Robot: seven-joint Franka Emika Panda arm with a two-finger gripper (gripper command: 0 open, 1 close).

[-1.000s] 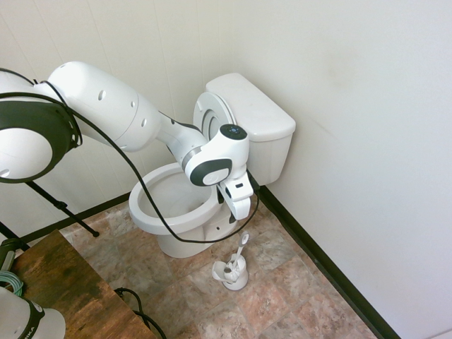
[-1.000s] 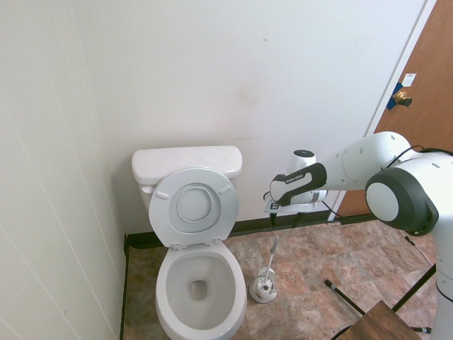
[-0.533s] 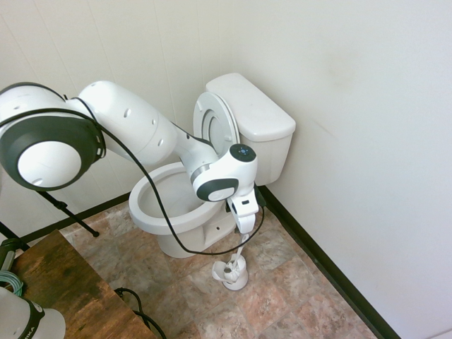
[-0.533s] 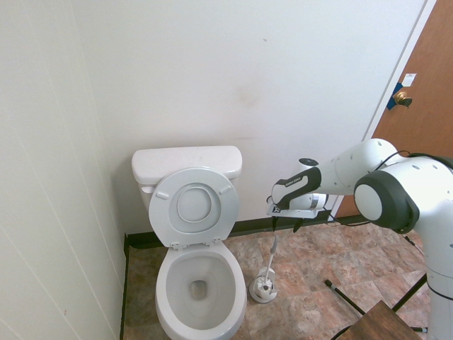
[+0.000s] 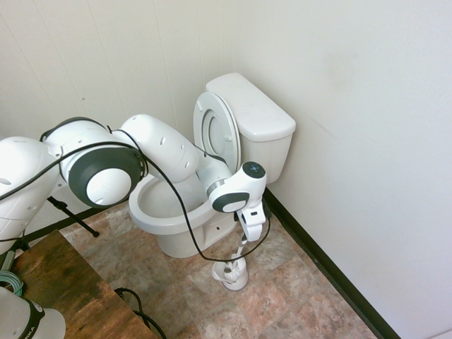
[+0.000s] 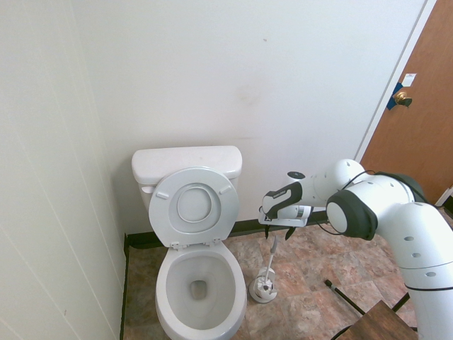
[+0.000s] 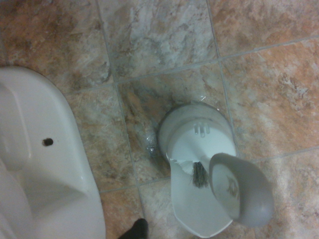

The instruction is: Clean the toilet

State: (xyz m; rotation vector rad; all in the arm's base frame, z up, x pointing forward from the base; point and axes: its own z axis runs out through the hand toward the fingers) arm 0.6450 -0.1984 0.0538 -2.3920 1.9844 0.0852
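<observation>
The white toilet [image 5: 169,212] stands in the corner with its lid and seat [image 5: 215,131] raised against the tank [image 5: 251,106]; the bowl [image 6: 199,283] is open. Beside it on the floor stands a small white brush holder [image 5: 232,273] with a toilet brush, whose handle [image 6: 272,258] rises upright. My gripper [image 6: 277,232] points down right over the handle's top, fingers apart. From the side the gripper [image 5: 248,236] meets the handle's upper end. The wrist view looks down on the holder [image 7: 199,144], the handle's grey end [image 7: 239,191] and the toilet's base [image 7: 40,164].
A brown door [image 6: 417,106] is on the right of the second exterior view. A wooden surface [image 5: 63,289] sits near the front left. A dark baseboard [image 5: 318,261] runs along the wall. Tiled floor [image 5: 282,304] surrounds the brush holder.
The arm has folded down and the gripper has dropped from above the bowl's side to the top of the brush handle. The gripper stays open.
</observation>
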